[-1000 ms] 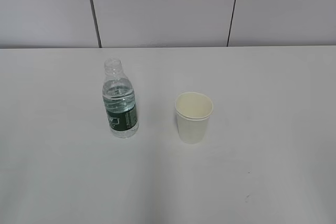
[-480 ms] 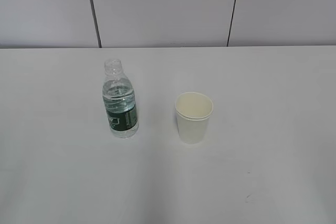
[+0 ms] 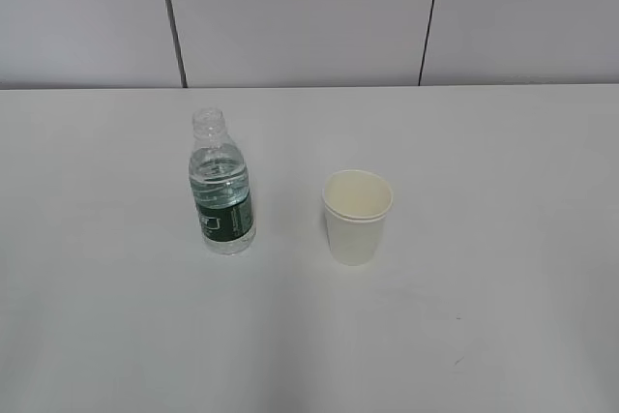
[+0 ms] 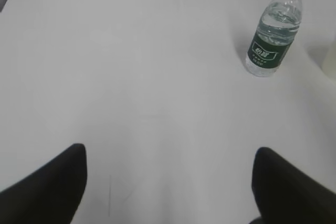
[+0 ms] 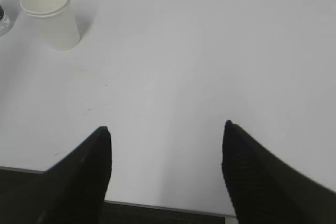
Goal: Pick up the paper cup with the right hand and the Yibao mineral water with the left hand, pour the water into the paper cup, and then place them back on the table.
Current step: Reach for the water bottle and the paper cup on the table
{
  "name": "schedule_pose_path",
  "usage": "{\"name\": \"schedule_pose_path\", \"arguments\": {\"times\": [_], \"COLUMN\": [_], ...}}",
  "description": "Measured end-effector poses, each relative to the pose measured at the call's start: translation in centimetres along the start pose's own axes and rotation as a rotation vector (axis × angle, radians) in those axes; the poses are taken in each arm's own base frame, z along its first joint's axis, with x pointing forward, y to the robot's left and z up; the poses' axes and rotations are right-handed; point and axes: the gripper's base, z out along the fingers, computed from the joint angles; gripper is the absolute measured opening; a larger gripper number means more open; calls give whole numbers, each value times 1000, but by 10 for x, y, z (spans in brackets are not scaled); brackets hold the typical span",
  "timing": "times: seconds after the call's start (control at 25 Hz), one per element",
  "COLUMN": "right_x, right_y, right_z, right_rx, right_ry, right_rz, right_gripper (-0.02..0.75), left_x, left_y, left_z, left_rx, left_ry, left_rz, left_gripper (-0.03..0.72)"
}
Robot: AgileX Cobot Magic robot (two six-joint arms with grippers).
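White flat tabletop in the exterior view carries one small clear plastic water bottle with a dark green label band and one plain cream-white tapered paper cup. Both stand upright, bottle left of cup, near each other but apart. Compared with the earlier exterior frames, nothing has shifted: bottle and cup sit in the same spots. Bottle has no cap, water level up around the shoulder. No arm shows in this view. Grey wall panels behind.

Left wrist view: one bottle upright on the tabletop at upper right, far ahead of the left gripper. Two black fingers, spread wide and released, nothing between them. A sliver of pale cup edge may show at the right border, too little to tell.

Right wrist view: one cup upright at upper left, well ahead of the right gripper. Two black pointed fingers, spread apart, released, holding nothing, hanging over the near tabletop edge. Bottle base just clips the left border.
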Motion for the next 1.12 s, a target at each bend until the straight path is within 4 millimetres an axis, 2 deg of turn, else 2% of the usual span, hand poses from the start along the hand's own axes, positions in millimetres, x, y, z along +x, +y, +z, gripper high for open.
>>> {"name": "schedule_pose_path", "arguments": {"times": [0.24, 0.4, 0.56, 0.68, 0.88, 1.12], "right_x": [-5, -13, -17, -17, -3, -6], "right_y": [-1, -2, -3, -4, -5, -5], "right_z": [-4, -6, 8, 21, 50, 53], "right_rx": [9, 22, 32, 41, 46, 61], "right_ry": [-40, -128, -235, -304, -340, -431], "right_rz": [-4, -8, -10, -13, -19, -39], "right_gripper": [519, 519, 519, 519, 519, 519], "left_x": [-19, -25, -20, -21, -24, -29], "left_y": [0, 0, 1, 1, 1, 2], "left_z": [-4, 8, 32, 42, 60, 82], "left_rx": [-4, -2, -2, -3, -6, -9], "left_ry": [-201, -331, -322, -346, -359, -297], "left_rz": [1, -3, -7, -8, -10, -7], "left_gripper": [554, 531, 522, 521, 521, 521]}}
